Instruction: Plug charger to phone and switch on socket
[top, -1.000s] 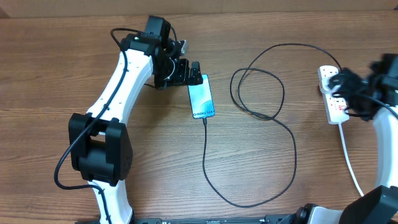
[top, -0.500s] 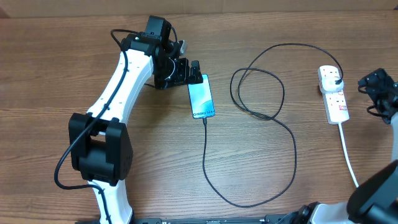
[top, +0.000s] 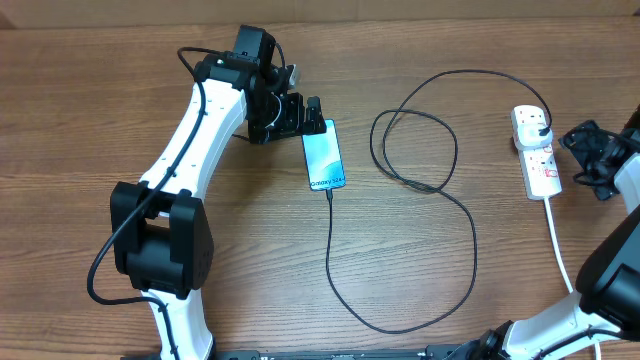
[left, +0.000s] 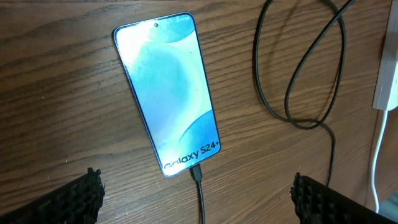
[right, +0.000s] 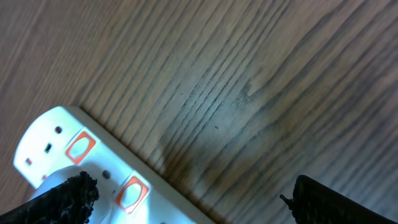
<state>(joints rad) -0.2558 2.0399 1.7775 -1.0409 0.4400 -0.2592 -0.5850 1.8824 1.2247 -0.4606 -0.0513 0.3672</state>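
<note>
The phone (top: 324, 156) lies flat on the wood table, its blue screen up with "Galaxy S24+" lettering; it also shows in the left wrist view (left: 168, 93). The charger cable (top: 420, 190) loops across the table; its connector tip (left: 196, 172) sits in the phone's bottom port and its white plug (top: 540, 125) sits in the white socket strip (top: 537, 160). My left gripper (top: 305, 115) is open at the phone's top end, holding nothing. My right gripper (top: 590, 160) is open just right of the strip, whose red-marked switches (right: 132, 191) show in the right wrist view.
The strip's thick white cord (top: 560, 250) runs toward the table's front right. The charger's loops (left: 305, 68) lie between phone and strip. Bare wood (right: 261, 93) lies beside the strip.
My right gripper left the strip, swung out to the right, and has now come back a little toward it. The left arm, phone and cable have not moved.
</note>
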